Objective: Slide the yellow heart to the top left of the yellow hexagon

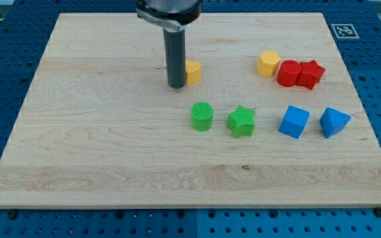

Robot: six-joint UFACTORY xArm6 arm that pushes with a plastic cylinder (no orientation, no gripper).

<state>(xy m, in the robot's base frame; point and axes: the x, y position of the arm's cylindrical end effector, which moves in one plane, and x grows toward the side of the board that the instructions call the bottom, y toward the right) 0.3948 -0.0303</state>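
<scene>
Yellow is the colour that matters here: the small yellow heart-shaped block [193,71] lies on the pale wooden board [98,145] near the view's top centre, partly hidden behind the straight dark rod, so its outline is only half readable. The rod's lower end, the tip [177,86], stands touching or just beside the heart's left side. There is no gripper on this arm, so nothing opens, closes or is held; the rod can only push.

The yellow hexagonal block [268,63] sits well to the view's right of the heart, at about the same height on the board, and next to it lie a red cylinder-like block [288,73] and a red star-shaped block [311,73], touching each other. Lower down are a green round block [202,116], a green star-shaped block [241,121] and two blue angular blocks [294,121] [334,121].

By the look of it, the step in hand is the push itself: the tip is on the heart's far side from the hexagon, placed to drive it rightward. The next move seems to call for a push towards the view's right with a slight upward drift, stopping short of the hexagon so the heart ends above and left of it without knocking it into the red blocks.
</scene>
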